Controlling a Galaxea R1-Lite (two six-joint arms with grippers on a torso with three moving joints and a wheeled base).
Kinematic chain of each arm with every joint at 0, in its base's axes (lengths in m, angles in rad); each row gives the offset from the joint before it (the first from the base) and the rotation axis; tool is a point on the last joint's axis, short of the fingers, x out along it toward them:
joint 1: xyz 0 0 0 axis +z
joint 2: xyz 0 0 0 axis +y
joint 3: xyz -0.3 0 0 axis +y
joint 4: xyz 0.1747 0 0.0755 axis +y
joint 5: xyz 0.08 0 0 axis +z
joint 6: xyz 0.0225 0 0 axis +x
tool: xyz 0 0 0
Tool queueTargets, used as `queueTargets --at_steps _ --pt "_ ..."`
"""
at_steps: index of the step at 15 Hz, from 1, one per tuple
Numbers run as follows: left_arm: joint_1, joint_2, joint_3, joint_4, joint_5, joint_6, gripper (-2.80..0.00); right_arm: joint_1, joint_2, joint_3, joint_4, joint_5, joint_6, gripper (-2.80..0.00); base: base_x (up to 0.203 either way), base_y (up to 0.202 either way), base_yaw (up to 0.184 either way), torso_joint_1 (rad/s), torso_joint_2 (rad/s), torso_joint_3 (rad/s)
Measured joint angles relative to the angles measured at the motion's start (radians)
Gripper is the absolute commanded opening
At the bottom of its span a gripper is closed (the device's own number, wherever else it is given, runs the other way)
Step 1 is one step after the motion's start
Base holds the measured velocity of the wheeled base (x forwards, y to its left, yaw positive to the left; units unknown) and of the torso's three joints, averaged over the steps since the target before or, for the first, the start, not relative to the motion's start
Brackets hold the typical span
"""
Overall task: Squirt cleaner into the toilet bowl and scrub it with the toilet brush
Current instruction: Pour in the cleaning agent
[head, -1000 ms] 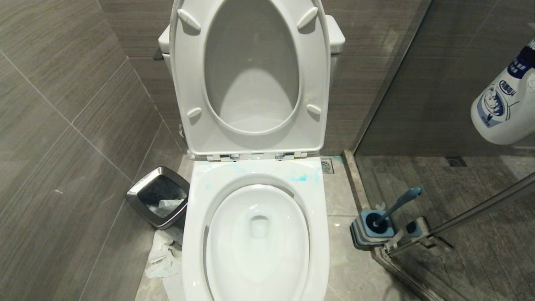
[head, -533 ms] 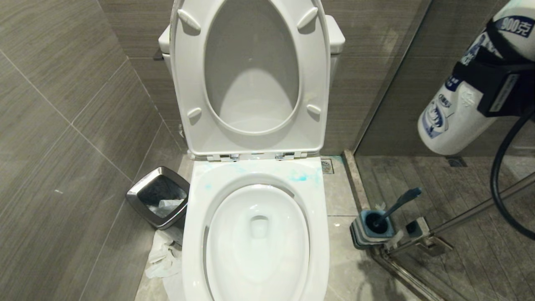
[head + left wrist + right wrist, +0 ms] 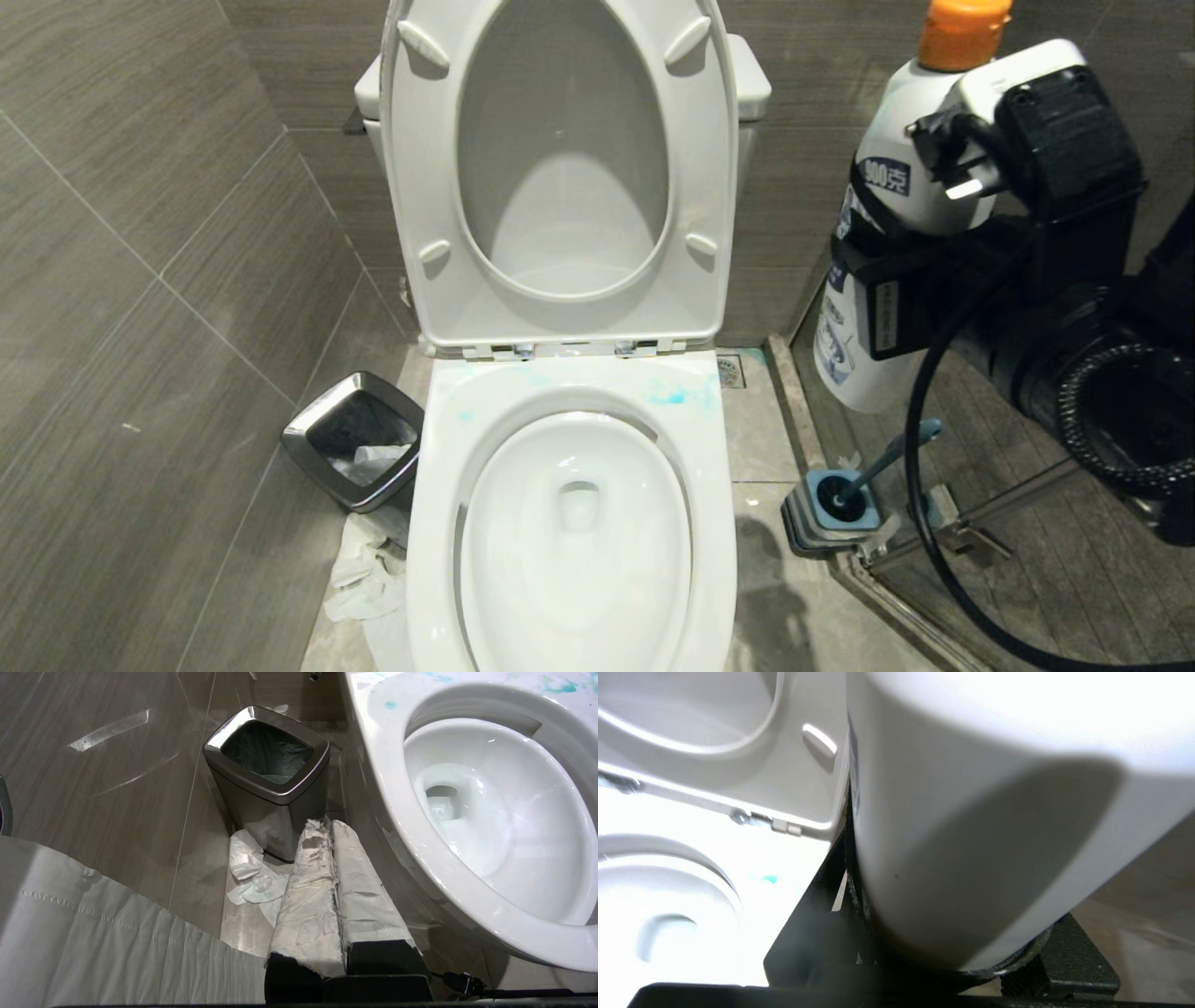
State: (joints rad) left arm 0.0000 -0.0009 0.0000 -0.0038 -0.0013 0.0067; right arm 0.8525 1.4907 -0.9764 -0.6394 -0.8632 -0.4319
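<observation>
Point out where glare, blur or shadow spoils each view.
Head view: sharp; the cleaner held by the right gripper throws a shadow on the floor right of the toilet bowl. Left wrist view: glare streak on the wall tile; the left gripper sits beside the waste bin. Right wrist view: bowl rim washed out white; the bottle fills the frame, blurred and half in shadow.

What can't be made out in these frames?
- Cleaner: label text mostly covered by the right end effector in the head view; right wrist view too close, only blurred white wall.
- Toilet brush: head sunk in its holder.
- Toilet bowl: front cut off by the head view's bottom edge.
</observation>
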Motion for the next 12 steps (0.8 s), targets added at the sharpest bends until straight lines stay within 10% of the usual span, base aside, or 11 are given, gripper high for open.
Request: queueTargets --at_steps 5,12 --pt "0.000 0.000 0.000 0.000 0.000 0.001 -2.80 0.018 0.083 -0.006 -0.001 -0.039 -0.140 -2.80 0.000 0.000 0.000 0.000 0.00 0.000" --pt "0.000 0.000 0.000 0.000 0.000 0.001 -2.80 0.017 0.195 -0.111 -0.026 -0.101 -0.538 -2.80 0.000 0.000 0.000 0.000 0.00 0.000"
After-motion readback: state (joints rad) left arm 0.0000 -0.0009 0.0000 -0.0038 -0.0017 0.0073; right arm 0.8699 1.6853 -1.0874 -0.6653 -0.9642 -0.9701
